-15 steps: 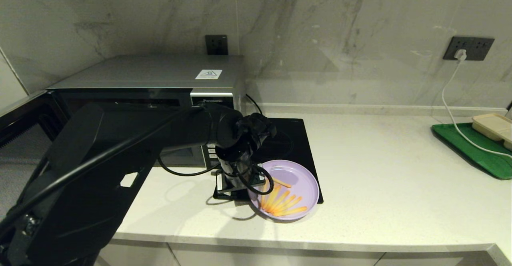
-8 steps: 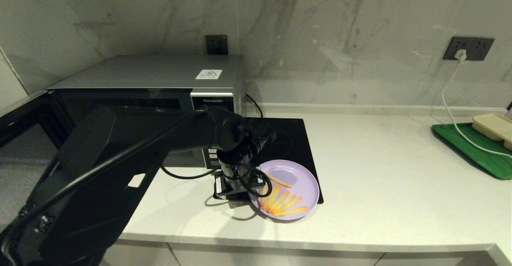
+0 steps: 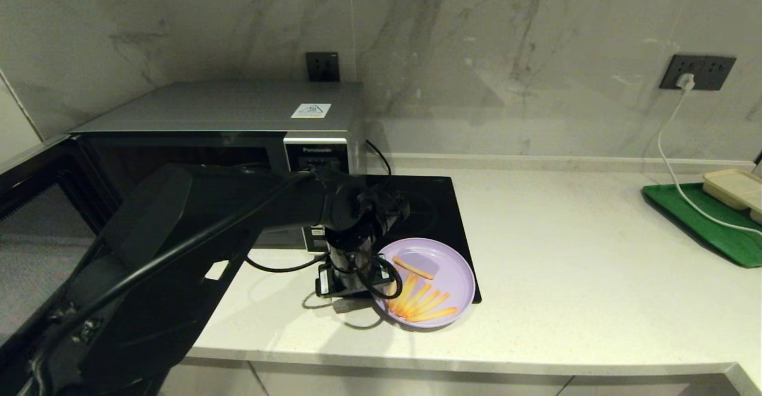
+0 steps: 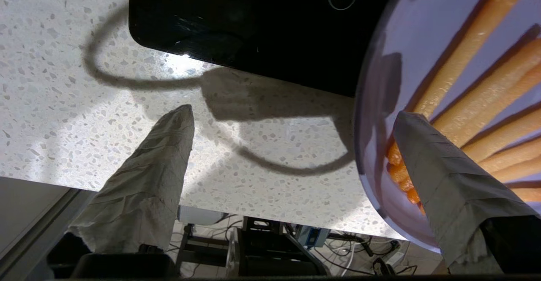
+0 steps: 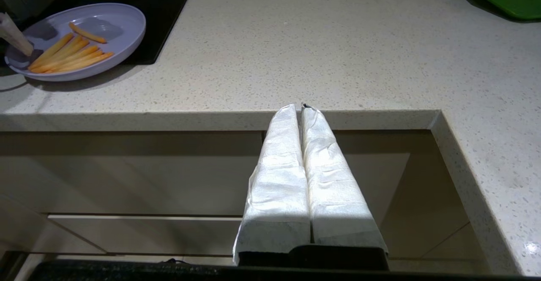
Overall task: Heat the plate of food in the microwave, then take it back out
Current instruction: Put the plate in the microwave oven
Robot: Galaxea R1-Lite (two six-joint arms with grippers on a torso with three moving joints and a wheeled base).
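The lilac plate of food (image 3: pixel 440 268) rests on the counter, partly over the hob's front corner, with several orange fries on it. My left gripper (image 3: pixel 356 286) points down at the plate's left rim and is open. In the left wrist view one finger (image 4: pixel 427 154) hangs over the fries and the plate (image 4: pixel 380 82), and the other finger (image 4: pixel 169 145) is over bare counter, so the jaws straddle the rim without gripping it. The silver microwave (image 3: pixel 226 110) stands behind at the left with its door (image 3: pixel 36 187) swung open. My right gripper (image 5: pixel 301 105) is shut and parked below the counter's front edge.
A black induction hob (image 3: pixel 434 205) lies to the right of the microwave. At the far right sits a green tray (image 3: pixel 702 223) with a beige container (image 3: pixel 735 187); a white cable (image 3: pixel 670 146) runs to it from a wall socket. The counter's front edge (image 3: pixel 476 363) is close.
The left gripper's jaws have spread wider and the wrist has sunk slightly toward the counter. The plate has not moved.
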